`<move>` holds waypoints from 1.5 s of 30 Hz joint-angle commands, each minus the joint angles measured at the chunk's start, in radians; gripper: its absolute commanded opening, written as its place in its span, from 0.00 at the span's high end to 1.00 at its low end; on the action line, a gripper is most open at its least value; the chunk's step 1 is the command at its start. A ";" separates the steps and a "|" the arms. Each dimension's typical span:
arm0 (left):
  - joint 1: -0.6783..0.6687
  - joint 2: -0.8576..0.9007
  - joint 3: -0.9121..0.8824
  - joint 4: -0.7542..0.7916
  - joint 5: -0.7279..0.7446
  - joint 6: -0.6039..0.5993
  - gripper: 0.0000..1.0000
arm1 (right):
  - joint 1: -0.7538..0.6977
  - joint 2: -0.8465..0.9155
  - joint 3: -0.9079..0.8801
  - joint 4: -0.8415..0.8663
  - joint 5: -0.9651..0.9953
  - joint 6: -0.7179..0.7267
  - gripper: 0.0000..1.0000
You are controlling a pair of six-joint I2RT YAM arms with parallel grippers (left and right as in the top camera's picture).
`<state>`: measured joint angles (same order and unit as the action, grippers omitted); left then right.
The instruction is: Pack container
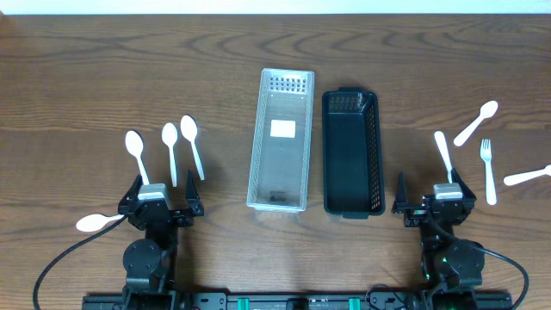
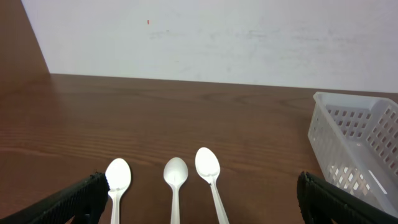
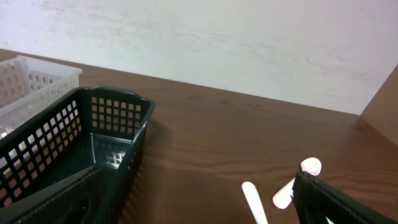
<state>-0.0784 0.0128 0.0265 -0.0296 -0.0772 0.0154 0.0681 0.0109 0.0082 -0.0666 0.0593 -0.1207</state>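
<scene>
Grippers sitting at the near edge of the table (image 1: 86, 69): left gripper (image 1: 164, 200) and right gripper (image 1: 430, 196), both gaping wide, gripping nothing. Lying just ahead of the left one, three white spoons (image 1: 170, 135); beside it, toward the left edge, a fourth spoon (image 1: 99, 222). Standing mid-table side by side, clear basket (image 1: 280, 138) and black basket (image 1: 351, 151). Lying toward the right edge, three more spoons and a fork (image 1: 488, 168).
</scene>
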 commanded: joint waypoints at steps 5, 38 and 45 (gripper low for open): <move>0.008 -0.007 -0.022 -0.037 0.003 -0.001 0.02 | 0.011 -0.005 -0.003 -0.004 -0.005 -0.007 0.01; 0.008 0.452 0.604 -0.352 0.066 -0.257 0.02 | -0.117 0.466 0.486 -0.336 0.063 0.278 0.01; 0.008 0.808 0.971 -0.704 0.066 -0.227 0.02 | -0.216 0.974 0.978 -0.855 0.061 0.268 0.01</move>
<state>-0.0784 0.7250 0.8909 -0.6720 -0.0246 -0.2375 -0.1013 0.8291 0.8276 -0.8223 0.1120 0.1520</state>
